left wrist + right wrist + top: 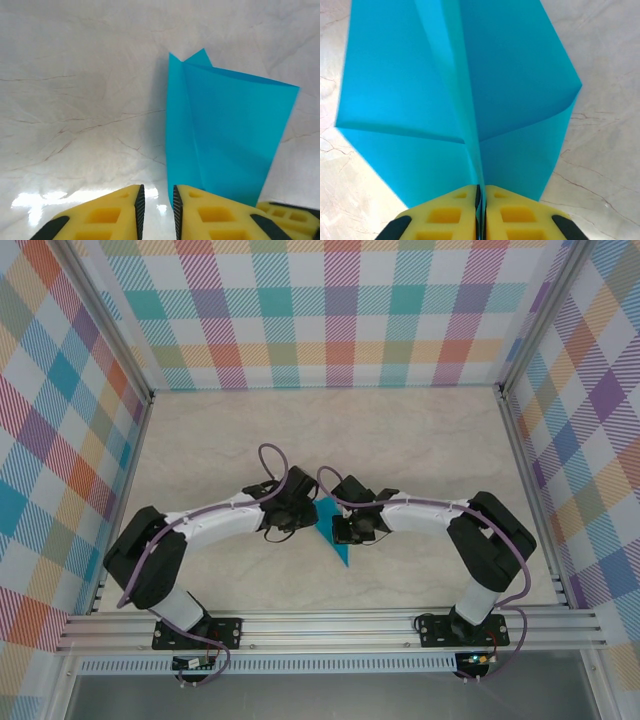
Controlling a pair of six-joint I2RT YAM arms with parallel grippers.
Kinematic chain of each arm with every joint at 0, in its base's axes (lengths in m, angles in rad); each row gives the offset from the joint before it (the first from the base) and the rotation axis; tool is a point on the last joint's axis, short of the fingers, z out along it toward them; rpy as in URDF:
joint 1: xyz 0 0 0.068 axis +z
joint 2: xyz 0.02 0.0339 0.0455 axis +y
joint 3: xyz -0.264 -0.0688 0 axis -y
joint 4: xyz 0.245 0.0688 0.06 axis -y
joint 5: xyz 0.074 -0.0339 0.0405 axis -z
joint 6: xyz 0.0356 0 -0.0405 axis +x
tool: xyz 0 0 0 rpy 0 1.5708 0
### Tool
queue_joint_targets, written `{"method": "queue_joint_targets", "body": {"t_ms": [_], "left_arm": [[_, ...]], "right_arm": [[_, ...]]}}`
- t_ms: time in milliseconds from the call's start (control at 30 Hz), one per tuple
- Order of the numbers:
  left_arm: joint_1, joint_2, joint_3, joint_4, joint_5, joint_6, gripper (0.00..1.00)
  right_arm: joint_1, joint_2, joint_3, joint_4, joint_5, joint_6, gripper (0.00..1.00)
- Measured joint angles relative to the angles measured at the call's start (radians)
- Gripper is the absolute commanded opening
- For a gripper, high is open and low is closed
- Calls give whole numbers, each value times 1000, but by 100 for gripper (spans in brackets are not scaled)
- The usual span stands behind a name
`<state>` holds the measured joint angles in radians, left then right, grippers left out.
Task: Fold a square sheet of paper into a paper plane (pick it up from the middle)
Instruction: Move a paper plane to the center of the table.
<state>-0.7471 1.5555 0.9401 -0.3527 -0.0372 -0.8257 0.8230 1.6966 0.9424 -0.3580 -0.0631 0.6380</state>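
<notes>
The square sheet of paper is folded into a bright cyan paper plane (337, 543) between the two arms at the table's middle. Its pointed tip faces the near edge. My right gripper (480, 190) is shut on the plane's raised centre crease (470, 125), and the two wings (400, 95) spread out to either side. My left gripper (157, 192) is open by a narrow gap, with bare table showing between its yellow fingers (120, 205). The plane (225, 135) stands just to the right of that gap, with its edge by the right finger. From above, both grippers (303, 512) (345, 527) flank the paper.
The marbled beige table (330, 430) is walled by checked panels (330, 310) at the back and sides. An aluminium rail (330, 625) with both arm bases runs along the near edge. Purple cables loop over each wrist.
</notes>
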Motion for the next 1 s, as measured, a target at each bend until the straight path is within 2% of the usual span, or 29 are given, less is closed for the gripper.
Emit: {"method": "queue_joint_targets", "body": {"t_ms": [133, 300, 433, 700, 1000], "left_arm": [[0, -136, -55, 1, -65, -14, 40], [13, -328, -151, -8, -168, -41, 44], [43, -432, -226, -25, -224, -62, 47], [64, -539, -301, -84, -261, -80, 49], [69, -595, -330, -97, -271, -97, 52]], "right_arm": [[3, 0, 58, -74, 64, 1, 6], [3, 5, 177, -182, 186, 2, 6], [2, 93, 321, -272, 282, 31, 6], [-22, 272, 451, -333, 306, 80, 10], [-26, 336, 478, -342, 286, 114, 15]]}}
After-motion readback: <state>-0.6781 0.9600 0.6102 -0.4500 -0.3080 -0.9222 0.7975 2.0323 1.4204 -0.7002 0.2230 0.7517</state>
